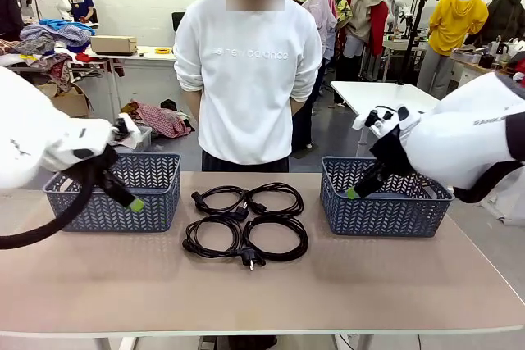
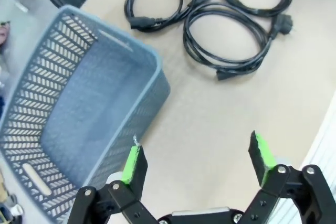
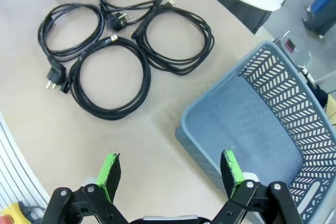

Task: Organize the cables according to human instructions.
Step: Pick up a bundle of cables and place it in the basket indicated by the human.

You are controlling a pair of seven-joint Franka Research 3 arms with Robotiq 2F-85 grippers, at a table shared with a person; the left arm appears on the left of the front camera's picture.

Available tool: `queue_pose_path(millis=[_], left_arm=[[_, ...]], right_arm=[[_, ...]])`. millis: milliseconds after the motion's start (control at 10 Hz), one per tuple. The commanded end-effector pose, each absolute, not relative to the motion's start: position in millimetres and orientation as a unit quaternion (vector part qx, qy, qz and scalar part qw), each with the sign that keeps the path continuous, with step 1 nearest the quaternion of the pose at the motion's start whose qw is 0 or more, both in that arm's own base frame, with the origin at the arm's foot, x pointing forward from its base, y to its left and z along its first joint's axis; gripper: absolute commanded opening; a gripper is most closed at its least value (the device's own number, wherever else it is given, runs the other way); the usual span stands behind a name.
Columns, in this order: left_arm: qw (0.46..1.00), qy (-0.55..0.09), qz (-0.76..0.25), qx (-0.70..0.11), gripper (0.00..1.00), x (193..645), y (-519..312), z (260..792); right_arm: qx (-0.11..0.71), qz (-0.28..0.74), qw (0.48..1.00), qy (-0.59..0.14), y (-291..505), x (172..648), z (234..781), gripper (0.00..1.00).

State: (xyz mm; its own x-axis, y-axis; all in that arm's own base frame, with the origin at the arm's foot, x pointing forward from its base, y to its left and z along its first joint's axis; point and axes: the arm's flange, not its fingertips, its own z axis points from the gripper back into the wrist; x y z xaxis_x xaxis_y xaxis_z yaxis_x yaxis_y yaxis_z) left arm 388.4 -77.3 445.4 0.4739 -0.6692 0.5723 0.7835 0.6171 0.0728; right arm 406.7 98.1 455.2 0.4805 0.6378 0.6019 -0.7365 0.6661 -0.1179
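Both arms hover above the tabletop (image 1: 246, 301), each beside its own basket. The left jaws, near the left basket (image 1: 156, 194), stand fully apart with nothing between the green pads (image 2: 134, 163). The right jaws, near the right basket (image 1: 385, 211), are likewise wide open and empty. The cables (image 1: 244, 212), four coiled loops, lie together on the tabletop midway between the two baskets, touching one another, and neither basket holds one. The human (image 1: 246, 79) stands at the far edge with arms drawn behind the back, and no pointing gesture is visible. The step in hand therefore appears to be waiting for an instruction, then picking the first coil. Confirm which coil and which basket are indicated before descending. Approach from above with the jaws spread across a bundled section of the loop rather than a plug, since loose strands are likely to slip. Take an outer arc, away from the neighbouring coils, to avoid dragging a second cable. Lift well clear of the basket rim before releasing.
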Motion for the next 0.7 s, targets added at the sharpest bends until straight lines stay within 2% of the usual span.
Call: queue_pose_path(millis=[0,300,600], left_arm=[[0.840,-0.299,-0.434,-0.130,1.00,370.8,-38.7,452.9],[0.827,-0.301,-0.443,-0.170,1.00,373.3,-18.6,481.7],[0.831,-0.300,-0.436,-0.170,1.00,389.7,-24.5,517.0]], right_arm=[[0.128,0.425,0.835,-0.325,77.8,416.8,455.3,1.00],[0.159,0.436,0.820,-0.335,57.2,416.9,460.9,1.00],[0.183,0.435,0.809,-0.349,42.3,418.2,470.9,1.00]])
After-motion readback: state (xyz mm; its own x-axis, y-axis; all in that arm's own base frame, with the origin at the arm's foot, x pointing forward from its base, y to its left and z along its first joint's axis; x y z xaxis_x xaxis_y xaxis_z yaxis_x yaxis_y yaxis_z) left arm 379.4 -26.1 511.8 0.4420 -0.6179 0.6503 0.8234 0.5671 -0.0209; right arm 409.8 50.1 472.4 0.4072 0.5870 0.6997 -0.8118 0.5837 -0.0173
